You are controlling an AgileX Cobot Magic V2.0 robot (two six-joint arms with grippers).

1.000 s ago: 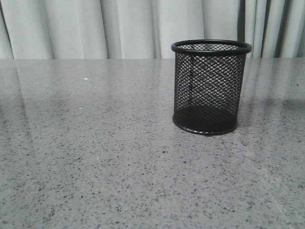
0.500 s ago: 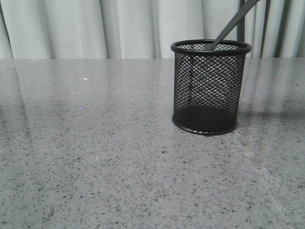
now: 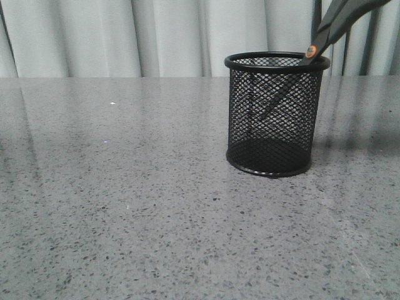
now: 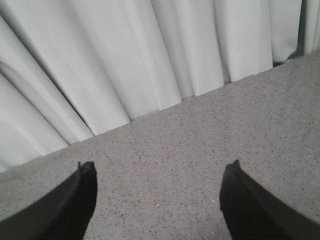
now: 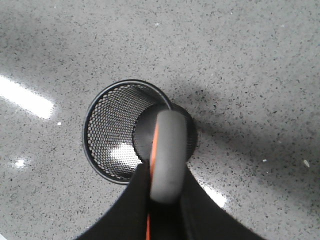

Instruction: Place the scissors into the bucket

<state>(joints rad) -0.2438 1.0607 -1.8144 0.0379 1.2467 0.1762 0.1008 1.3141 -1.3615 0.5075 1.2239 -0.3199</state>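
The scissors have sunk into the bucket, right hand seemingly gripping.

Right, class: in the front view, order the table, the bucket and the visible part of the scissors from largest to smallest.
1. Table
2. Bucket
3. Scissors, partly cropped by the frame edge, so their full size is unsure.

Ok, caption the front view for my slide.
Scissors angled blades-down into the black mesh bucket on a speckled grey table.
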